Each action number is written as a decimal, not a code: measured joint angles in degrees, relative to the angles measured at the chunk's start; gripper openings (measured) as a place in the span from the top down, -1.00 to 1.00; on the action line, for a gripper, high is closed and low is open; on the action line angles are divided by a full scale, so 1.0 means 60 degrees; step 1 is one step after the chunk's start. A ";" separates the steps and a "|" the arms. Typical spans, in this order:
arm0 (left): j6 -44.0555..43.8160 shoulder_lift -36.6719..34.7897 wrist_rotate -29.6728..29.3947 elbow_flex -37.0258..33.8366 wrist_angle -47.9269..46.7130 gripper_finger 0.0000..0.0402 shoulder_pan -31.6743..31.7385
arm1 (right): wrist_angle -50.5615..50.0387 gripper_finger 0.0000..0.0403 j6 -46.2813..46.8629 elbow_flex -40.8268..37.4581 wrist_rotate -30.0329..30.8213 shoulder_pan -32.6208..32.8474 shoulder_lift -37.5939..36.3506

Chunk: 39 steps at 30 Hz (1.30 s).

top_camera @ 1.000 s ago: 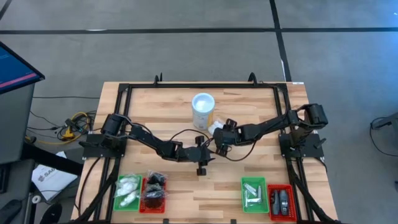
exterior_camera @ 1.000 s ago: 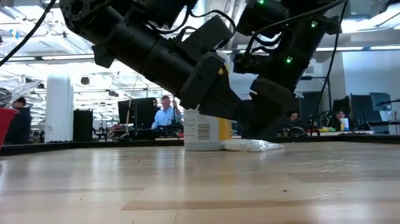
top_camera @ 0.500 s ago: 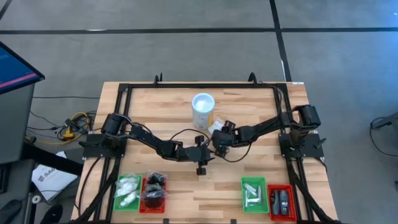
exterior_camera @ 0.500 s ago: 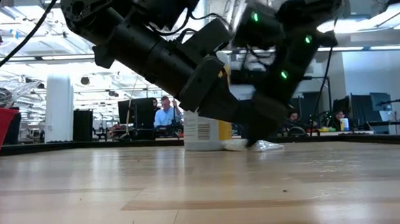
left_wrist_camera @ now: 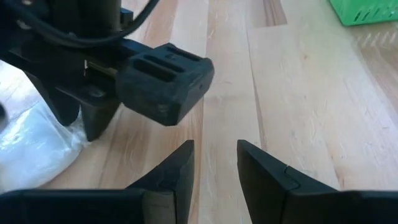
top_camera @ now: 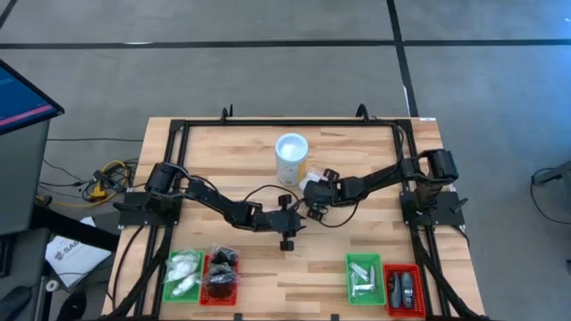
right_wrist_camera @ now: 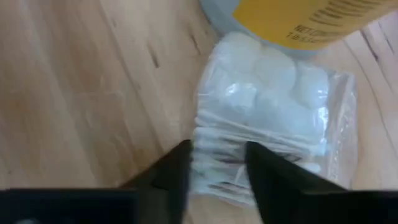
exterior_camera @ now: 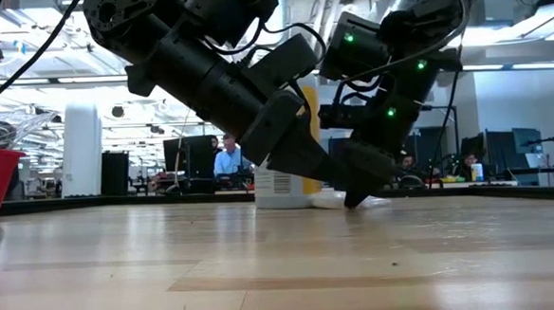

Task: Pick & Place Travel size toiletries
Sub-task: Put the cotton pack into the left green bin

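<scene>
Right gripper narrowed around clear-wrapped white packet, packet touching white yellow-labelled tub at its five o'clock, left gripper narrowly parted, empty.

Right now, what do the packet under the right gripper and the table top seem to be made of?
The packet looks like thin clear plastic film, glossy and crinkled, over white cotton-like pads and stick-shaped pieces; the film shows wrinkles and shine. The table top looks like light wood in glued strips, smooth and slightly glossy; grain lines and plank seams show. The right gripper straddles the packet's edge.
</scene>
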 joint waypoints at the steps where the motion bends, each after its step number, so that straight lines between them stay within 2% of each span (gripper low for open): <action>1: 0.0000 0.0000 0.0000 0.0000 -0.0004 0.44 0.0000 | 0.0015 0.48 -0.0016 0.0000 -0.0034 0.0002 -0.0004; 3: 0.0000 0.0000 0.0000 0.0000 -0.0001 0.44 0.0000 | 0.0048 0.79 -0.0147 0.0011 -0.0163 0.0008 -0.0018; 5: 0.0000 0.0000 0.0000 0.0000 -0.0002 0.44 0.0000 | 0.0031 0.93 -0.0286 0.0004 -0.0205 0.0090 -0.0004; 23: 0.0000 0.0000 0.0000 -0.0004 0.0001 0.44 0.0000 | -0.0457 1.00 -0.0229 -0.0015 -0.0298 0.0544 -0.0286; 39: -0.0001 0.0000 -0.0124 -0.0016 0.0006 0.44 0.0000 | -0.1165 1.00 0.0068 -0.0015 0.0577 0.1857 -0.2729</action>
